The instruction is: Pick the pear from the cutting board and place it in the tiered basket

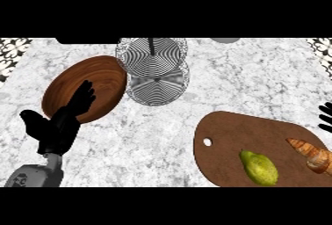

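Right hand (326,117) cut off at right edge, only fingertips seen, spread straight. Croissant (312,154) clipped by same edge. Left hand (63,118) held open, fingers straight, raised over wooden bowl (97,79). Pear (259,167) left lying on cutting board (227,136), below right hand, well apart from tiered basket (156,66).

A single head view looks steeply down on the marble counter (259,83) (forearm entering at the frame's lower left).
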{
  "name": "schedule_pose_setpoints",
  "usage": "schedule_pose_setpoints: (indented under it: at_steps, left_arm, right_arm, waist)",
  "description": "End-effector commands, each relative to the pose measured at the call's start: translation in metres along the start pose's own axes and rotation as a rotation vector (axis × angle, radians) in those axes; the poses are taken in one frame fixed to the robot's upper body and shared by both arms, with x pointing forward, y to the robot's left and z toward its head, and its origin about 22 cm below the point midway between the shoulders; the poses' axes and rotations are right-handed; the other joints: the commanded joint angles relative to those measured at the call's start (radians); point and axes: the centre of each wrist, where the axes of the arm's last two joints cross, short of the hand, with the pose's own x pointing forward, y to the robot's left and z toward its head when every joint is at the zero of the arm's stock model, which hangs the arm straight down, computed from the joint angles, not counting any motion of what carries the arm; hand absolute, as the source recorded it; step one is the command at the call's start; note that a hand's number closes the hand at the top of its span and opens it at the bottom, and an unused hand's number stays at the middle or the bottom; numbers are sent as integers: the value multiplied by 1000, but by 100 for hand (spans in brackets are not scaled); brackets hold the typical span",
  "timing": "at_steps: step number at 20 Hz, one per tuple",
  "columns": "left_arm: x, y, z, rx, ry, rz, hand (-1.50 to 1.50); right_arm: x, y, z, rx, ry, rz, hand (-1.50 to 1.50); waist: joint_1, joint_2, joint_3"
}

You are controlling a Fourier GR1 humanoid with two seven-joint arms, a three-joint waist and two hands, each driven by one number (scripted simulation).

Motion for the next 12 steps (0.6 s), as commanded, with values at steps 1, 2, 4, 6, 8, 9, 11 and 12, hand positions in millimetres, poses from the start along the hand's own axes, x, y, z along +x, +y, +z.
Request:
schedule_pose_setpoints:
  at_steps: [1, 2, 4, 6, 8, 9, 11, 12]
  left_arm:
    - [5, -21, -5, -99, 49, 23, 0]
    - [-12, -28, -6, -112, 66, 25, 0]
    - [-9, -28, -8, -86, 45, 23, 0]
    - [-13, -37, -7, -95, 53, 30, 0]
    - [-18, -20, -12, -57, 63, 47, 0]
    - [-5, -19, -4, -96, 43, 42, 0]
    - [1, -19, -24, -69, 54, 18, 0]
    - [0, -21, -13, -96, 50, 21, 0]
  right_arm:
    - [21, 13, -11, 24, 64, 28, -150]
    - [34, 16, -20, 36, 73, 59, -150]
    - [28, 38, -13, 45, 131, 126, -150]
    - [21, 34, -19, 52, 174, 149, -150]
    - [34, 60, -11, 77, 167, 182, -150]
    - [30, 44, -13, 80, 197, 182, -150]
    - [29, 66, -18, 87, 195, 163, -150]
    - [28, 66, -20, 94, 207, 159, -150]
  waist:
    - [-4, 12, -7]
    - [0, 14, -8]
    - [-15, 12, -8]
    - [-8, 14, -7]
    - [-24, 11, -9]
    - [-9, 12, -7]
    - [-17, 13, -7]
    - [-11, 12, -7]
